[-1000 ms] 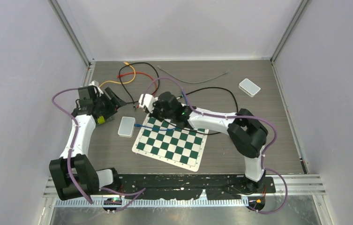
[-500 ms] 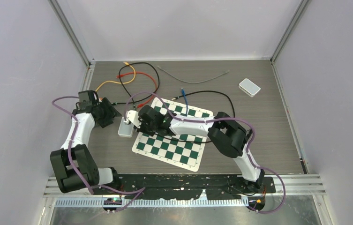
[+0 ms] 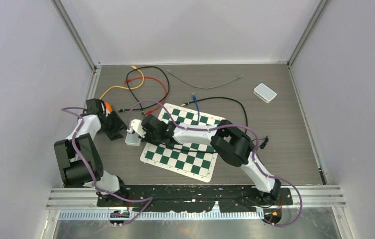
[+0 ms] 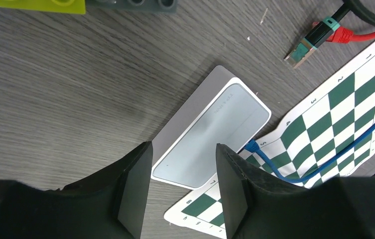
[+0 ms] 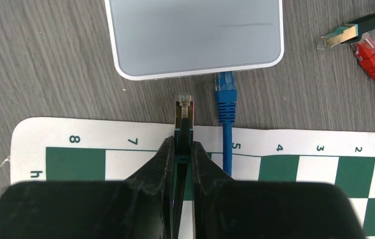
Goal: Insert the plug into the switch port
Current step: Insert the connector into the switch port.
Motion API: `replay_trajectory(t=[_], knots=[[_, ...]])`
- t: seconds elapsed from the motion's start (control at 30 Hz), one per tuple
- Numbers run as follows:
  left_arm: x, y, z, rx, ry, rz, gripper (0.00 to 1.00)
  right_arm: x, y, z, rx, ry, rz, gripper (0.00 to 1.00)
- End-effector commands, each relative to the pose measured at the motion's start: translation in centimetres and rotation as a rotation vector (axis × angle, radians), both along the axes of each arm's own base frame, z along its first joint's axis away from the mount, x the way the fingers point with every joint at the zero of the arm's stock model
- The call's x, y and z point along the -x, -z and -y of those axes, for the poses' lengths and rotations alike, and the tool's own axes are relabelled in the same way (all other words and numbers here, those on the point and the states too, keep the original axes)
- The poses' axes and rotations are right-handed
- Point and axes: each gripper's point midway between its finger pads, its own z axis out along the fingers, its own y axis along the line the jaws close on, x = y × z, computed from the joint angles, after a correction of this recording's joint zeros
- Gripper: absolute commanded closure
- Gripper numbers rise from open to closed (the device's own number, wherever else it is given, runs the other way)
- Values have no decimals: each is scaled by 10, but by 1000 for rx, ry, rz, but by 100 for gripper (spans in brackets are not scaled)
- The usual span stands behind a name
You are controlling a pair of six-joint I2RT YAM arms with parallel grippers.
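Grey wood-grain worktop (image 3: 285, 134) enclosed by pale walls. The white switch (image 5: 195, 35) lies flat just beside the chessboard mat (image 5: 300, 169), with a blue cable (image 5: 225, 99) seated in its edge. The right claw (image 5: 182, 145) is pinched closed on the plug (image 5: 184, 112), whose tip stands just short of that edge, beside the blue cable. The left claw (image 4: 183, 157) is parted, straddling one end of the switch; contact cannot be told.
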Motion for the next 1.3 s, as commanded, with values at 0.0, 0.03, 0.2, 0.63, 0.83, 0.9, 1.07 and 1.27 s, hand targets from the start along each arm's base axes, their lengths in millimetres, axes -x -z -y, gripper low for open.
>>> replay_trajectory(t=[0.0,0.03,0.2,0.63,0.83,0.9,1.07,1.27], knots=[[-11,-10,-2,9,41,27,49,-14,-18,-13,-23,34,56,95],[-11,-9,-2,9,46,21,49,-15,-17,-14,-21,36,59,95],[-10,-5,0,24,55,4,52,-15,-17,-17,-28,34,55,95],[1,1,9,58,66,-11,57,-5,-20,-23,-12,-12,58,95],[9,2,12,62,67,-22,58,-5,-18,-25,6,-7,63,95],[13,3,14,70,65,-26,59,-3,-17,-25,14,-9,63,95],[21,4,19,85,65,-32,60,4,-18,-26,20,-32,74,95],[31,6,21,84,67,-39,61,14,-25,-31,-2,-72,77,95]])
